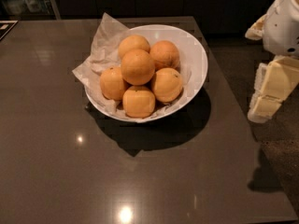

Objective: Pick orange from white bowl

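**A:** Where was the orange (138, 66)?

**B:** On top of the pile in the white bowl (198, 55), resting on the other five. The bowl sat on the bench (56, 148) close to its far right corner, with crumpled paper (105, 41) sticking out on the bowl's left side.

**A:** And the gripper (270, 94)?

**B:** It was off the bench, past the right edge and about level with the bowl along that edge, well apart from it. It had hold of nothing, since all six oranges were in the bowl. It was open.

**A:** What did the next move turn on?

**B:** The orange lay to the camera's left of the gripper, across the right edge and over the near wall of the bowl. The fruit was round with no long axis, so I judged wrist yaw didn't matter. There was only one arm, so no choice to make there.

**A:** Arm pose?

**B:** The white arm body came in at the top right of the view. The gripper hung below it, slanting down and toward the bench. I couldn't judge its height against the bowl rim.

**A:** Risks?

**B:** My read was that a low sideways entry would clip the rim, so coming in from above looked safer. The top orange was touching its neighbours and could roll off them if nudged.
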### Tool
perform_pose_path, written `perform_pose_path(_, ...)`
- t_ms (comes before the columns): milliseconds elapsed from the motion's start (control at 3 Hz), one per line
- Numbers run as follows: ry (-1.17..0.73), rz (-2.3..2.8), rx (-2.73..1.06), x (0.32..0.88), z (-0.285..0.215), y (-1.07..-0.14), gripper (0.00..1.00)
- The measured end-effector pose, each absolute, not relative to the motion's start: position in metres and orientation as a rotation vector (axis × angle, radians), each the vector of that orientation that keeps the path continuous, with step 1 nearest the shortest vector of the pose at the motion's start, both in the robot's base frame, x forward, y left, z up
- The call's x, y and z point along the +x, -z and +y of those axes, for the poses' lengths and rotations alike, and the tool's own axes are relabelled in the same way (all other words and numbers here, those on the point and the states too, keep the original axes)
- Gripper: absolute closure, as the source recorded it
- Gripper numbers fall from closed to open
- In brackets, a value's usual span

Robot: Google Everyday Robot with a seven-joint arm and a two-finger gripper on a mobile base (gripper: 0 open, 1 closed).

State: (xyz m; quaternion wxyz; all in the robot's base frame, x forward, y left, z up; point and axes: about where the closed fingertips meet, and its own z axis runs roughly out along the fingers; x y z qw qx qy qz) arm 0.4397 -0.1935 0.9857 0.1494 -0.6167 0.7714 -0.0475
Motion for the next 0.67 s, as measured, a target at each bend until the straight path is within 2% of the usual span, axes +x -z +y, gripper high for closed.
perform_pose_path(667, 0.296, 2.043, -2.02, 0.452, -0.112, -1.013, 0.0)
